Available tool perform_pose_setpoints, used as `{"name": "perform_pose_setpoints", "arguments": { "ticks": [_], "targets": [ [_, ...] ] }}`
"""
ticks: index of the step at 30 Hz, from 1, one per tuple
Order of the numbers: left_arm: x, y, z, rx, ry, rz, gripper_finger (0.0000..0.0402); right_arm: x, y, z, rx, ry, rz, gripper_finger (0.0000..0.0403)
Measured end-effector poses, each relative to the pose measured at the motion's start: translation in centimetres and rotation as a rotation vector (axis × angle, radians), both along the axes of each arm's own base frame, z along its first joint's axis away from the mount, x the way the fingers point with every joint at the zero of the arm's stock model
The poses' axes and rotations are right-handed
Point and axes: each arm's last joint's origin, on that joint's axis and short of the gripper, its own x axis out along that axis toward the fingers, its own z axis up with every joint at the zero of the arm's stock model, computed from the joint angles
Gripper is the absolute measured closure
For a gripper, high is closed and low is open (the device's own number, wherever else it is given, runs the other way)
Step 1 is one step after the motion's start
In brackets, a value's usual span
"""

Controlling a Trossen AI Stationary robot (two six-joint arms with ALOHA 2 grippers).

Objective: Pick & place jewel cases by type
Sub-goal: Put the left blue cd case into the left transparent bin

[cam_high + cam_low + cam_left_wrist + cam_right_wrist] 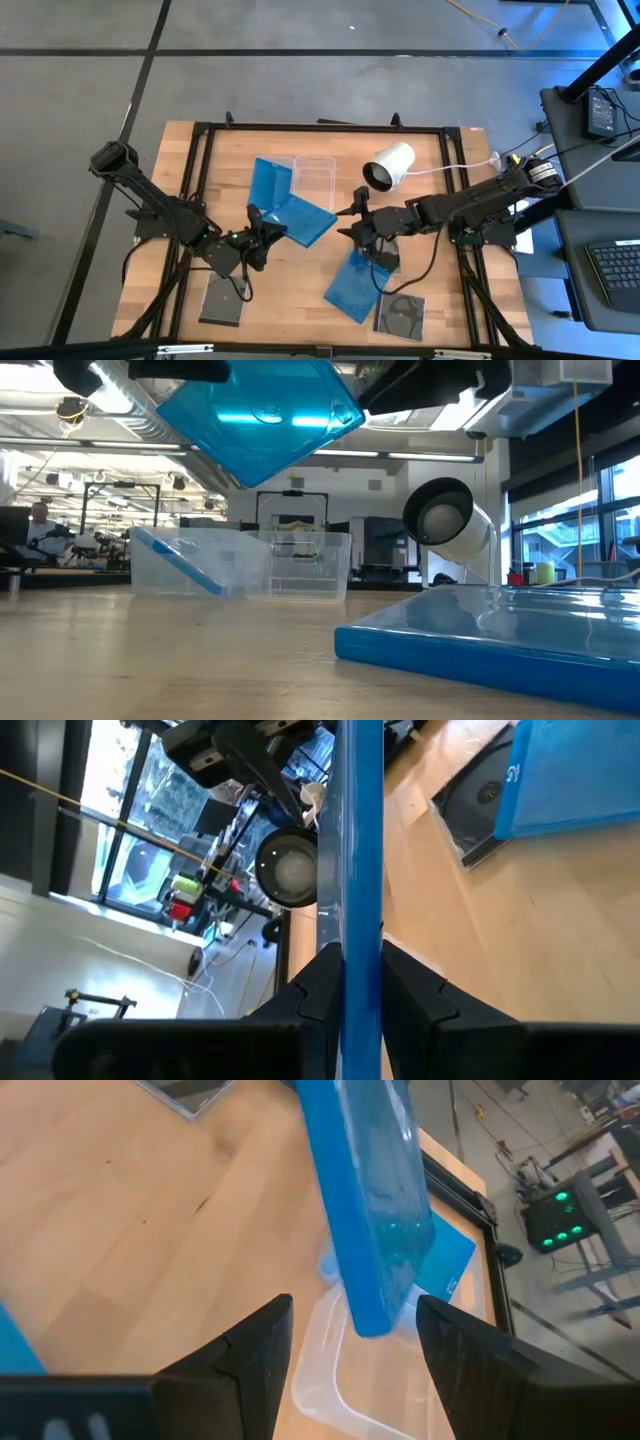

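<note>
A translucent blue square plastic jewel case (305, 219) is held clear of the wooden table (170, 260), near the middle and just right of the left gripper (268, 229). The left gripper's two dark fingers (318, 988) are clamped narrowly on the near edge of that case, which is seen edge-on between them in the left wrist view; in the low view the case (262, 415) is tilted and raised well above the tabletop.

The right gripper (352, 222) is placed just right of the held case, with its fingers (262, 1350) part open and nothing gripped; the raised blue case (368, 1210) is seen ahead of them, apart from both fingers.

A second translucent blue jewel case (356, 284) is laid flat on the table, near of the right gripper and slightly right of centre. A third blue case (268, 181) is leaned inside the left one of two clear rectangular plastic tubs (313, 180) at the far middle of the table.

A dark grey jewel case with a disc showing (400, 312) is laid flat at the near right, touching or just beside the second blue case. Another dark grey case (221, 301) is laid flat at the near left, near of the left arm.

A white cylinder with a dark end (388, 166) is tilted, with that end raised off the table, at the far right, beside the tubs.
</note>
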Motion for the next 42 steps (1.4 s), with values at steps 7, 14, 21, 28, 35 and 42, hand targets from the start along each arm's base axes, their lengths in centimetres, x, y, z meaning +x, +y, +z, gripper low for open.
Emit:
{"name": "perform_pose_setpoints", "arguments": {
  "ticks": [7,14,21,28,35,42],
  "targets": [
    [0.0,0.0,0.0,-0.006,-0.005,0.003,0.0354,1.1,0.0,-0.9,-0.099,-0.03,-0.078,0.0186],
    [0.0,0.0,0.0,-0.005,-0.005,0.003,0.0353,1.3,0.1,-0.7,-0.09,-0.063,-0.083,0.0204],
    [0.0,0.0,0.0,-0.005,-0.006,0.005,0.0355,1.3,0.2,-0.7,-0.056,-0.059,-0.065,0.0288],
    [0.1,0.0,0.2,-0.018,-0.025,0.014,0.0351,1.3,0.2,-0.8,-0.07,-0.045,-0.05,0.0353],
    [0.1,0.0,0.2,-0.015,-0.024,0.01,0.0337,1.3,0.2,-0.8,-0.073,-0.052,-0.069,0.0353],
    [0.1,0.0,0.2,-0.01,-0.028,0.02,0.0323,1.3,0.1,-0.7,-0.078,-0.061,-0.089,0.0353]
  ]
}}
